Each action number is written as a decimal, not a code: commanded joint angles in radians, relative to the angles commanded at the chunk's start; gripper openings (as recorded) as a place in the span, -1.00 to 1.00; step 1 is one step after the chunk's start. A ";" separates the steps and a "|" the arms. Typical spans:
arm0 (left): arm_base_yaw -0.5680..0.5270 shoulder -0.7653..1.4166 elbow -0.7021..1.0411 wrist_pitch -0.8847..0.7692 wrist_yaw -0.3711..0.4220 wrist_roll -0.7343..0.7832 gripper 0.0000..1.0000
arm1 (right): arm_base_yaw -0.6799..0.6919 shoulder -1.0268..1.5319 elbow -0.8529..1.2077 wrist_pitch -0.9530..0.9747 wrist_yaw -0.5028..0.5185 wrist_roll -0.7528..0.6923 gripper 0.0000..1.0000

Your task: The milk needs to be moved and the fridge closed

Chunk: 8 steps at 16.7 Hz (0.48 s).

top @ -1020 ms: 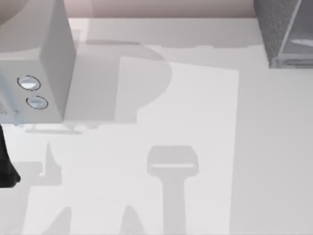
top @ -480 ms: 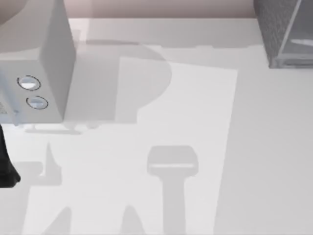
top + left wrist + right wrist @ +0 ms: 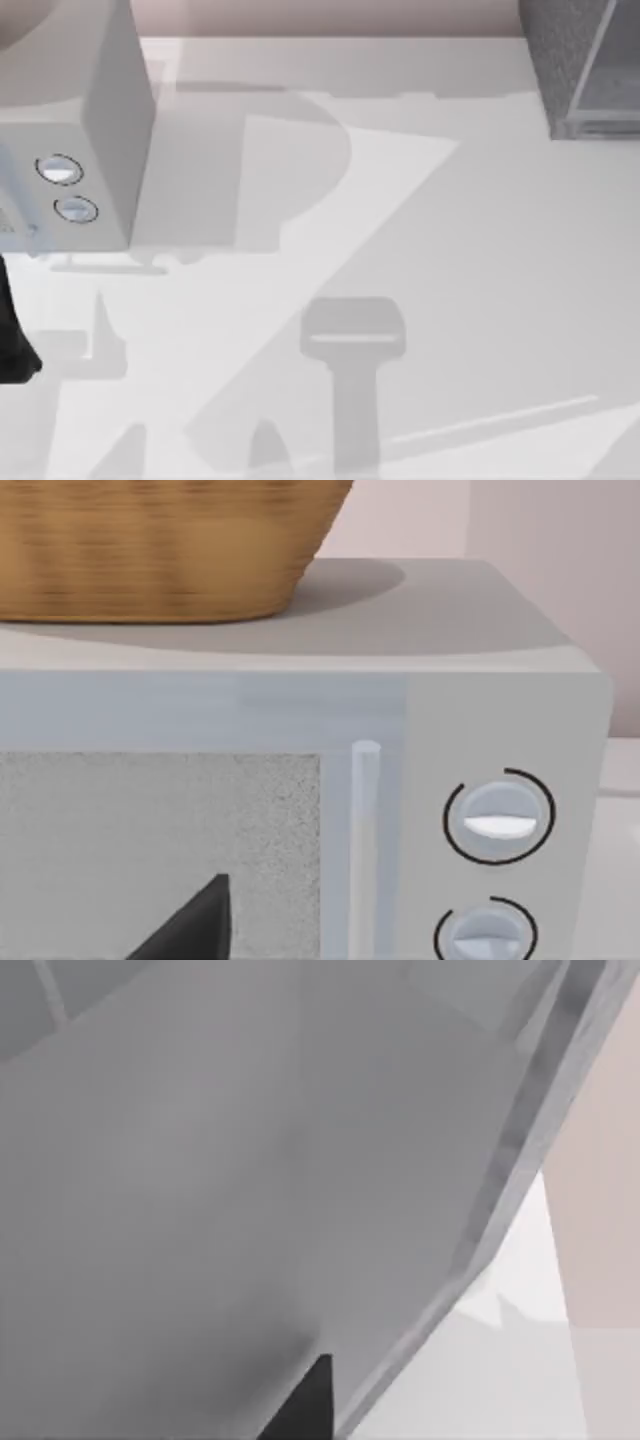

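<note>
Change: since a second ago, a broad slanting shadow has swept across the table (image 3: 520,260); fridge (image 3: 580,70) at the far right corner reads more closed.
Right gripper: pressed close against the fridge's smooth panel (image 3: 250,1160), probably pushing the door; finger opening cannot be told.
Left arm (image 3: 12,340): parked at the table's left edge, facing the dial box (image 3: 480,780) under a basket (image 3: 150,550).
Milk: location cannot be told.
Writing: none readable.

Fridge (image 3: 580,70) at your table's (image 3: 420,300) far right corner; dialled box (image 3: 75,130) far left, basket (image 3: 150,550) on top.
</note>
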 joint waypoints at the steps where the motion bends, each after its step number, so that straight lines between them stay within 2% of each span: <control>1: 0.000 0.000 0.000 0.000 0.000 0.000 1.00 | 0.030 -0.007 -0.009 0.012 0.024 0.020 1.00; 8: 0.000 0.000 0.000 0.000 0.000 0.000 1.00 | 0.234 -0.057 -0.072 0.094 0.194 0.161 1.00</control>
